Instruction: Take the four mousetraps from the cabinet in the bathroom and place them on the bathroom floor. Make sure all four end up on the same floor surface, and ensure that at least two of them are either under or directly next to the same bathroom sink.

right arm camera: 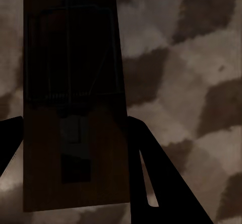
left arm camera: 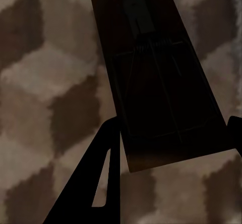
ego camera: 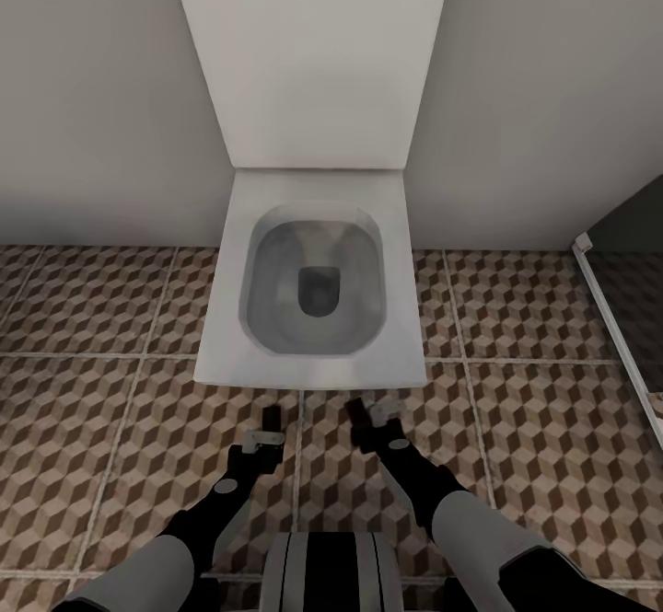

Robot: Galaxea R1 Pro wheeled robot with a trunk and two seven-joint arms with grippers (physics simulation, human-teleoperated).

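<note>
Mousetraps sit in both grippers, one each. The left gripper (left arm camera: 171, 133) has its jaws pinched on the edges of a brown mousetrap (left arm camera: 156, 77), and the right gripper (right arm camera: 70, 133) has its jaws pinched on another mousetrap (right arm camera: 73, 103) the same way. Under both is the bathroom floor (ego camera: 543, 336) with its cube tiles. Just ahead stands a white toilet (ego camera: 313, 281), not a sink. So I think this is the carrying step. Next the robot likely needs to find the sink, lower the traps and let go.
</note>
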